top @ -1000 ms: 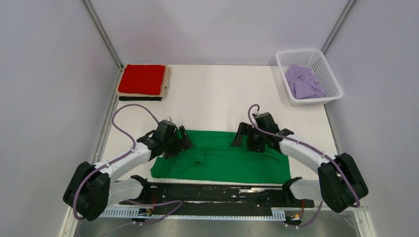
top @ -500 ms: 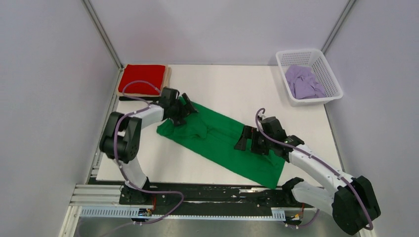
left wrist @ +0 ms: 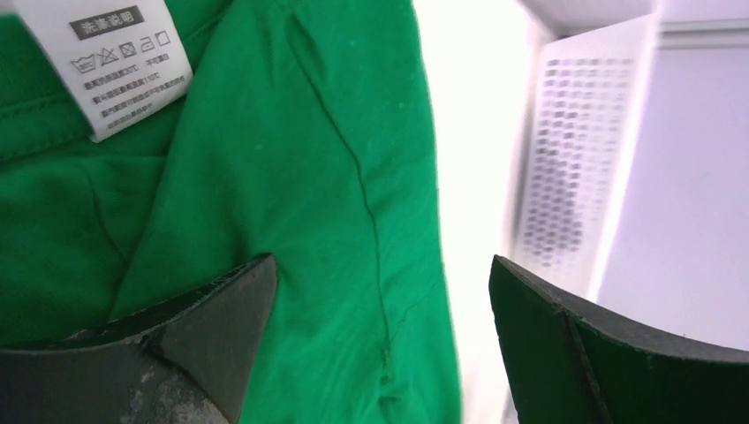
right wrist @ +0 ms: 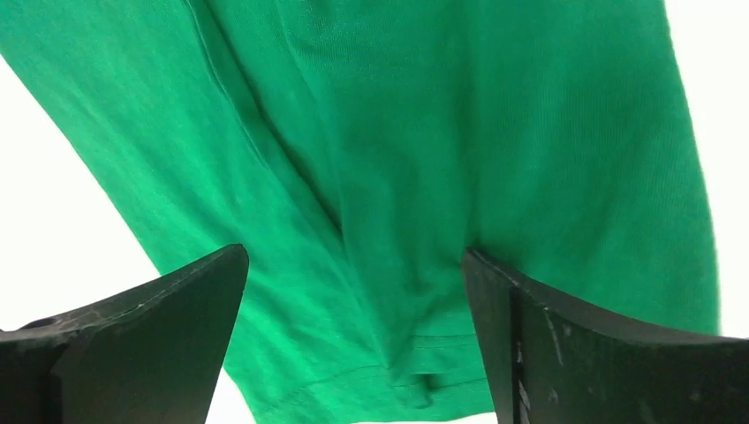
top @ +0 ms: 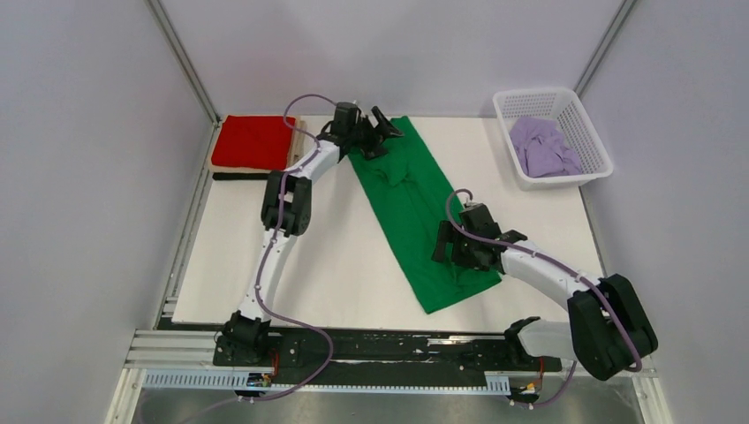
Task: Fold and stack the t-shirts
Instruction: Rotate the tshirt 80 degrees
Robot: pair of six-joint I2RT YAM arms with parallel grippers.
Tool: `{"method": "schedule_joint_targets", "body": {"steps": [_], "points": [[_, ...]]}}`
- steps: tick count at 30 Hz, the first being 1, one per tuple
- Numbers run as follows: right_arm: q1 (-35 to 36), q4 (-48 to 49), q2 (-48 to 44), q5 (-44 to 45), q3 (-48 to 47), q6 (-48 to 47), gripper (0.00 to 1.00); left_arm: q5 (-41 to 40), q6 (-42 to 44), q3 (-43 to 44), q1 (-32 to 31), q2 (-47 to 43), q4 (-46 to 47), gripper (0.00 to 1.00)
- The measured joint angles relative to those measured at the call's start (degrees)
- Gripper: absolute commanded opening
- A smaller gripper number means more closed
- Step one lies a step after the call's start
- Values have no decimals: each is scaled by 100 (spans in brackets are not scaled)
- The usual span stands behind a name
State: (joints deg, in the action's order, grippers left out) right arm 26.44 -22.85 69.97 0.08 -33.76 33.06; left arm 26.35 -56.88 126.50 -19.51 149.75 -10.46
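Left claw (left wrist: 380, 265), right claw (right wrist: 353, 254) agape (maybe touching) t-shirt (top: 411, 212)

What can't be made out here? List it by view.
Top view: the left gripper hides the bright green cloth t-shirt's far end; the right gripper hides part of its near end.
Top view: layers under the folded red t-shirt are too thin to identify.
Top view: the white plastic lattice basket hides the crumpled lilac t-shirt's underside.
Left wrist view: the white care tag is cut by the top edge.
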Motion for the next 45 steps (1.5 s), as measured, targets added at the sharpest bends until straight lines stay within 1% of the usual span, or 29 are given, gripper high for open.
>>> {"method": "schedule_joint_targets", "body": {"steps": [3,4,6,8,10,14,16,20,23,26,30,34,36,39,42,45], "points": [[0,42,356,-146,-149,-131,100,295,-529,1394,-85,1045,496,100],[4,122,417,-256,-186,-151,100,354,-745,1755,-107,1364,813,100],[61,269,531,-518,-219,-175,100,398,-1191,2203,-131,1792,1429,100],[173,385,570,-765,-223,-168,100,323,-1495,2350,-142,1996,1930,100],[363,461,590,-1025,-221,-118,100,192,-1620,2371,-151,2059,2197,100],[831,638,599,-1462,-214,50,100,-133,-1497,2328,-212,2048,2291,100],[1187,748,625,-1558,-219,144,100,-203,-1384,2330,-234,2048,2312,100],[1725,857,730,-1558,-286,267,100,-61,-1084,2236,-254,1954,2232,100],[1891,894,745,-1561,-343,332,100,55,-675,1711,-275,1523,1888,100],[1921,881,741,-1510,-367,400,99,52,-166,1134,-317,938,1276,100],[1930,632,525,-1121,-398,507,96,59,422,664,-387,120,444,100],[1941,57,22,-621,-455,592,90,-247,1150,-195,-581,-1250,-459,100],[1941,-282,-284,-402,-455,675,84,-678,1475,-979,-791,-2175,-723,100],[1941,-706,-625,-120,-439,811,77,-1368,1696,-2601,-1309,-3773,-933,98],[1941,-1067,-837,83,-337,931,69,-1725,1692,-4271,-1908,-5139,-935,96],[1939,-1410,-935,254,-219,997,65,-2028,1530,-5925,-2529,-6129,-1069,91]]}}
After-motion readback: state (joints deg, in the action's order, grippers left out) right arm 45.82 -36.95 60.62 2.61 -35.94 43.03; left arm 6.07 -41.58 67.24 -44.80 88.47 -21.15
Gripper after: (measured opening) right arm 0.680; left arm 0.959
